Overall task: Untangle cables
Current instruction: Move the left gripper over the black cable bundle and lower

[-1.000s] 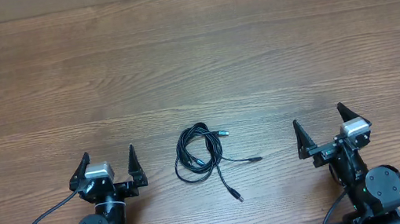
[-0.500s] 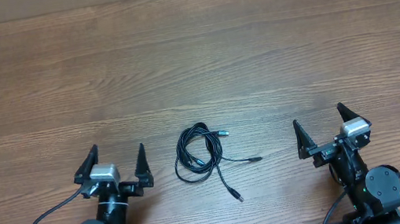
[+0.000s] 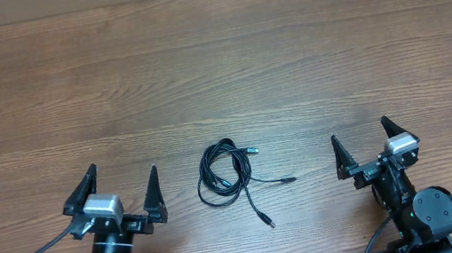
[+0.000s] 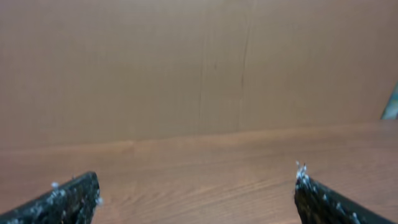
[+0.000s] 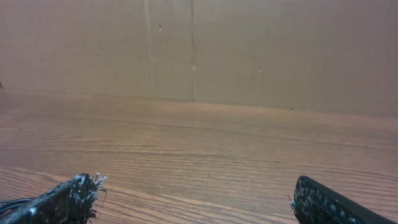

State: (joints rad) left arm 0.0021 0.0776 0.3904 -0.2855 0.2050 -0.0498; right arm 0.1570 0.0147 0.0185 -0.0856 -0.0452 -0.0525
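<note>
overhead, left gripper (image 3: 122,169) and right gripper (image 3: 358,129) gape empty either side of the cables (image 3: 229,175), so i'd pinch a loose plug end (image 3: 268,222) first, not the coil.

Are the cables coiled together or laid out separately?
Coiled together: the cables form one overlapping loop on the table, with loose ends trailing out of it.

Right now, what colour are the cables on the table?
The cables are black; the overhead view shows it best.
</note>
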